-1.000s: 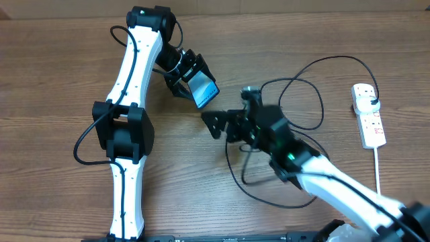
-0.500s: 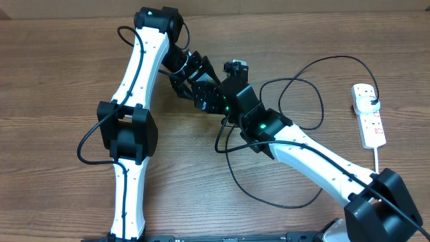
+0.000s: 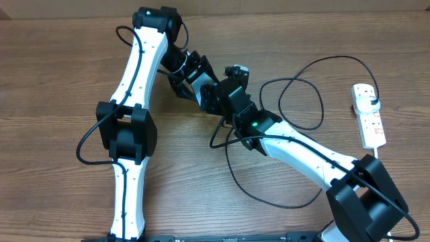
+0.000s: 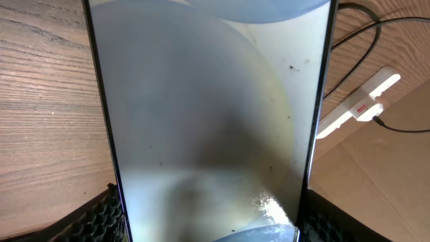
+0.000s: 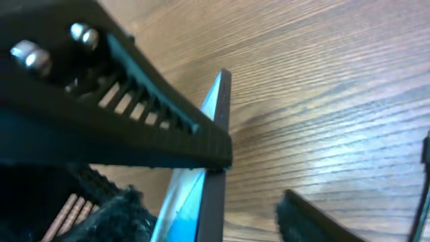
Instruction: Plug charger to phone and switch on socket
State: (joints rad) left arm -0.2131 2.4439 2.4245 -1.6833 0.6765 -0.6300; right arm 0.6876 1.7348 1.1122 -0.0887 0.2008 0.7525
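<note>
Phone [image 4: 208, 121] held off the bench [image 3: 54, 81], clamped across its width by left claw [image 3: 195, 77], long axis pointing at right claw [image 3: 213, 94], which stands open astride the phone's thin edge, gripping nothing.

Your wooden table [image 3: 54, 67] carries the black charger [image 3: 336, 58], looped right of the right gripper [image 3: 209, 94], and the white socket [image 3: 371, 121] (farther right).

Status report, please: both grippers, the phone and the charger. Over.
Copy: left gripper shut on phone, lifted. The right gripper open, fingers either side of phone's edge. The charger loose on table, unheld.
</note>
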